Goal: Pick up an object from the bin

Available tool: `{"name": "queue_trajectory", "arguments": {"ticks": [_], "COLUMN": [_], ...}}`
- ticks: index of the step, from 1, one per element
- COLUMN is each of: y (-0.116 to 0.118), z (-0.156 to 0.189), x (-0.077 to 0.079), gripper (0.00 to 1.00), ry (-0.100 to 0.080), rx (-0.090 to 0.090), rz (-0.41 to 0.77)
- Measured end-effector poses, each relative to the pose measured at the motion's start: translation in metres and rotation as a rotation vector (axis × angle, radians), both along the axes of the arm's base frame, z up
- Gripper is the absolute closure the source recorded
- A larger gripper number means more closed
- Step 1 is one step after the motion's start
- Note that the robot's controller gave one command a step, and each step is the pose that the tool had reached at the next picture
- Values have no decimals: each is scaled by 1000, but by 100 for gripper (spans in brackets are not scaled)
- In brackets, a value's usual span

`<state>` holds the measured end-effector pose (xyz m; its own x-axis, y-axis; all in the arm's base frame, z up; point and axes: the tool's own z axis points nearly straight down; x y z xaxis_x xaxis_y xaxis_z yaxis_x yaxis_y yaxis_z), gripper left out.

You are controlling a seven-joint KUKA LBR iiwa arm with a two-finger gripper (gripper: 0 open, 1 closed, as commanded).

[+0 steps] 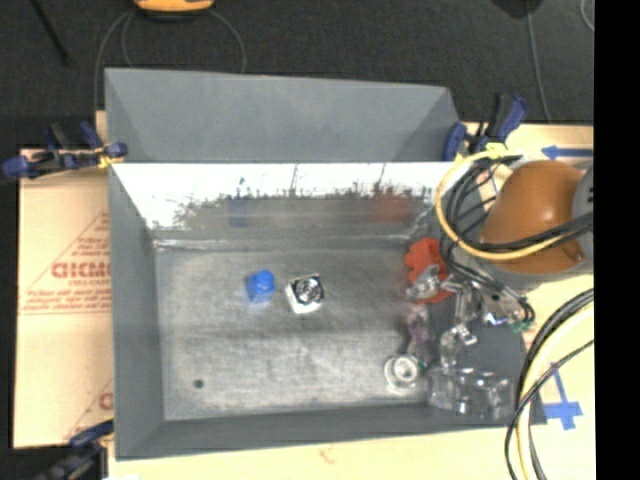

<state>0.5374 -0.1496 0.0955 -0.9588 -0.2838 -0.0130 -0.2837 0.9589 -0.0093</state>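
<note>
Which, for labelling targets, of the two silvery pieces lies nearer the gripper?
The silvery ring at lower right, close to the gripper; the other silvery piece sits mid-bin beside the blue block.

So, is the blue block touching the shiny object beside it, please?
Apart: the camera view shows bare bin floor between the blue block and shiny object.

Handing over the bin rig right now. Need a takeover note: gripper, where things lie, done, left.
Gripper: low at the right side of the bin, close to the right wall; nothing visibly held.
Things: silvery ring on the front-right floor, nearest the gripper. Red piece at the right wall beside it. Blue block and white-silver piece side by side mid-floor.
Done: nothing lifted yet.
Left: grasp one thing and lift it out.
</note>
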Motion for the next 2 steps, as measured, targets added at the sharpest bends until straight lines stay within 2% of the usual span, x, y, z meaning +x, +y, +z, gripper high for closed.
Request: {"name": "queue_trajectory", "arguments": {"ticks": [1, 2], "y": [1, -6], "z": [-2, 131], "x": [-2, -17], "gripper": [100, 100], "ry": [10, 5], "rx": [2, 0], "rz": [4, 30]}}
